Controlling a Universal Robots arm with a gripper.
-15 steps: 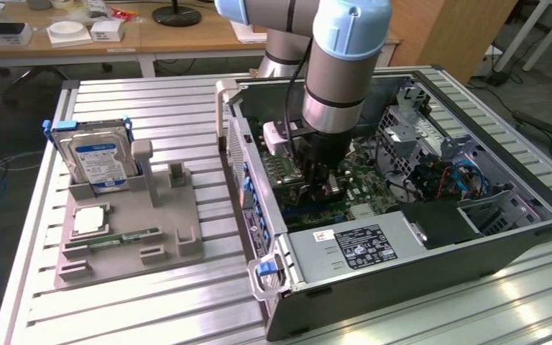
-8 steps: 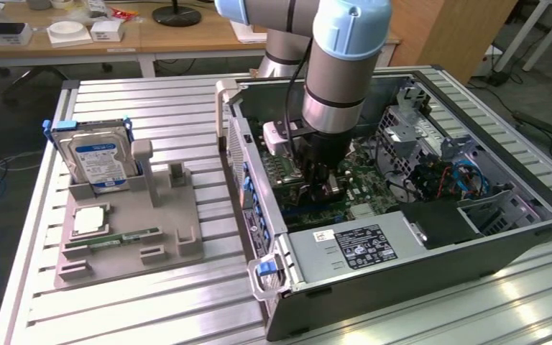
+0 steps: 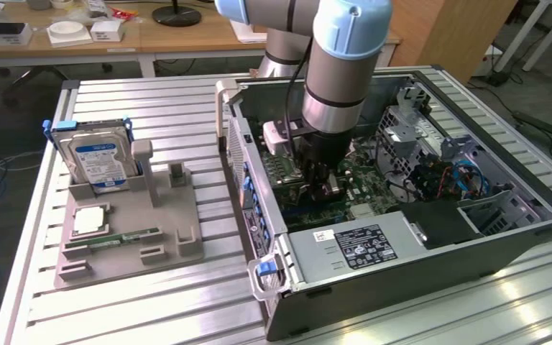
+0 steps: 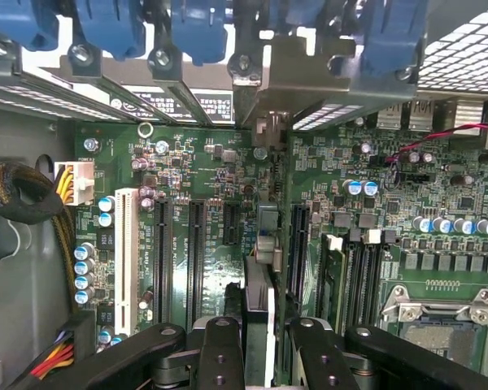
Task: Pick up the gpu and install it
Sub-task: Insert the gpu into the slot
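Note:
My gripper (image 3: 319, 180) reaches down inside the open computer case (image 3: 506, 237), just above the green motherboard (image 4: 203, 179). In the wrist view its black fingers (image 4: 220, 349) are shut on the gpu (image 4: 259, 292), which I see edge-on as a slim dark strip running away from the gripper (image 4: 260, 345). The silvery bracket (image 4: 268, 89) at the card's far end stands against the case's rear slot openings. The card sits upright along the board between the black expansion slots (image 4: 197, 252) and another black slot (image 4: 297, 244). Whether its lower edge is seated in a slot is hidden.
Blue retaining clips (image 4: 195, 32) line the case's rear wall. A braided cable bundle (image 4: 16, 195), a white slot (image 4: 126, 252), a memory stick (image 4: 333, 276) and the CPU socket (image 4: 439, 317) surround the card. Outside the case, a grey holder (image 3: 161, 215) carries a hard drive (image 3: 98, 162) and a green stick (image 3: 123, 237).

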